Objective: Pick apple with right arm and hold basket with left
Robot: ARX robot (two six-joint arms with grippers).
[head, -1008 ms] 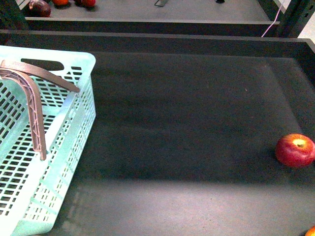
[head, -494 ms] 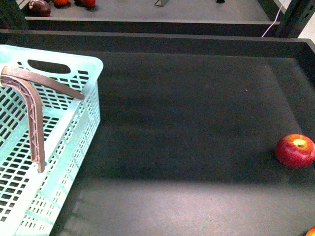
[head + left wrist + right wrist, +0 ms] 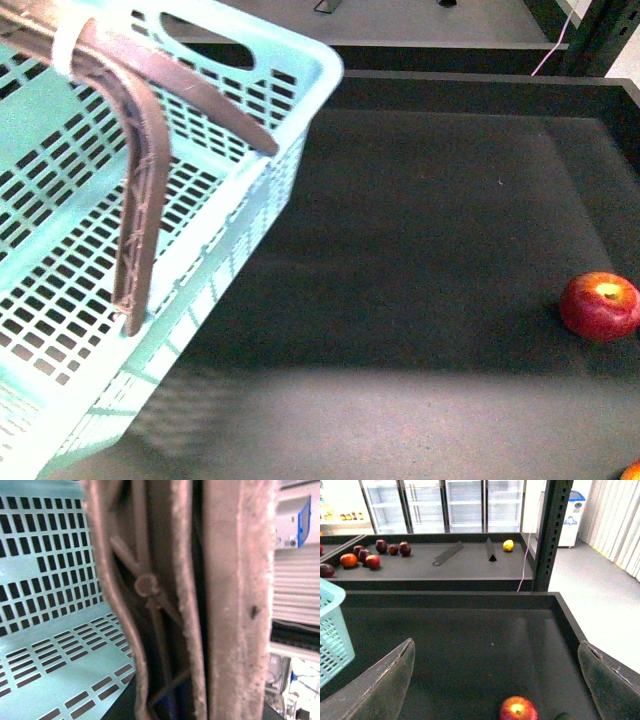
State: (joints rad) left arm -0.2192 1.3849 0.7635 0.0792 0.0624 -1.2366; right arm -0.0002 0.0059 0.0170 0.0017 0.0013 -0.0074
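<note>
The apple [image 3: 599, 306] is red with a yellowish stem dip and lies on the dark mat at the far right. In the right wrist view the apple [image 3: 518, 709] lies between and just ahead of my open right gripper [image 3: 497, 682], which is empty. The pale aqua basket [image 3: 250, 215] hangs tilted at the left, off the mat, under its brown-grey handle [image 3: 140, 200]. My left gripper is shut on that handle [image 3: 220, 605], which fills the left wrist view and hides the jaws. The slotted basket floor [image 3: 45, 580] shows beside it.
The mat lies in a dark tray with raised walls [image 3: 450, 88]. An orange fruit [image 3: 632, 472] peeks in at the front right corner. A dark green thing [image 3: 563, 716] lies next to the apple. A back shelf holds several fruits [image 3: 365, 557]. A dark post [image 3: 552, 530] stands at the back right.
The basket has risen and swung right, toward the camera, and now tilts and covers the upper left of the view. The apple has not moved.
</note>
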